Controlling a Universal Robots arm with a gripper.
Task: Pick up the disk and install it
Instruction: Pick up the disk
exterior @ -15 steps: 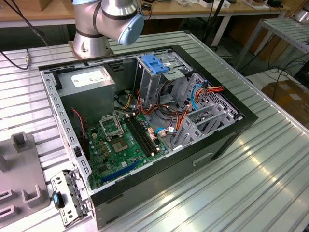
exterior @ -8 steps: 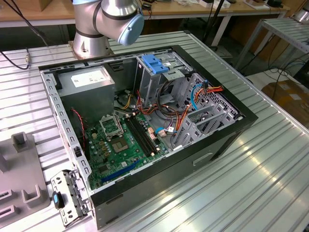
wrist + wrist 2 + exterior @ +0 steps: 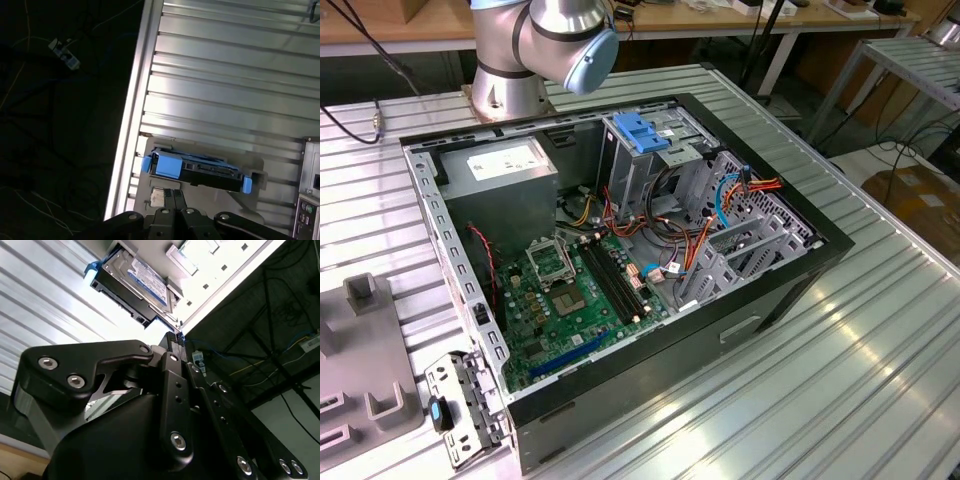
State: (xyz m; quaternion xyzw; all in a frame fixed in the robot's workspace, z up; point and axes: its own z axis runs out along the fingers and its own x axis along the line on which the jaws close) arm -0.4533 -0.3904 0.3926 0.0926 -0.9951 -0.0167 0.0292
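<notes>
Gripper [image 3: 173,192] jaws pressed together, empty, tips just short of disk [image 3: 200,171], which stands on edge in grey holder plate [image 3: 252,162] nr. surface [image 3: 225,75] edge, approx. gripper's 12 o'clock.

**Colour key.** The desk [image 3: 880,330] is silver aluminium, ribbed in parallel stripes that catch bright glare. The computer case [image 3: 650,385] is black outside and bare grey metal within. Its motherboard [image 3: 560,300] is green with black slots and one blue slot. The power supply [image 3: 510,200] is grey with a white sticker. The drive cage [image 3: 640,170] is grey metal under a blue plastic top. The cables [image 3: 665,235] are red, orange, yellow and black. The arm [image 3: 535,35] is silver-grey with a pale blue joint cap. In the second wrist view the disk [image 3: 135,287] is dark grey with a white label crossed by a blue band; in the first wrist view its side rails are blue. The end effector [image 3: 172,337] is matt black with silver screw heads.
</notes>
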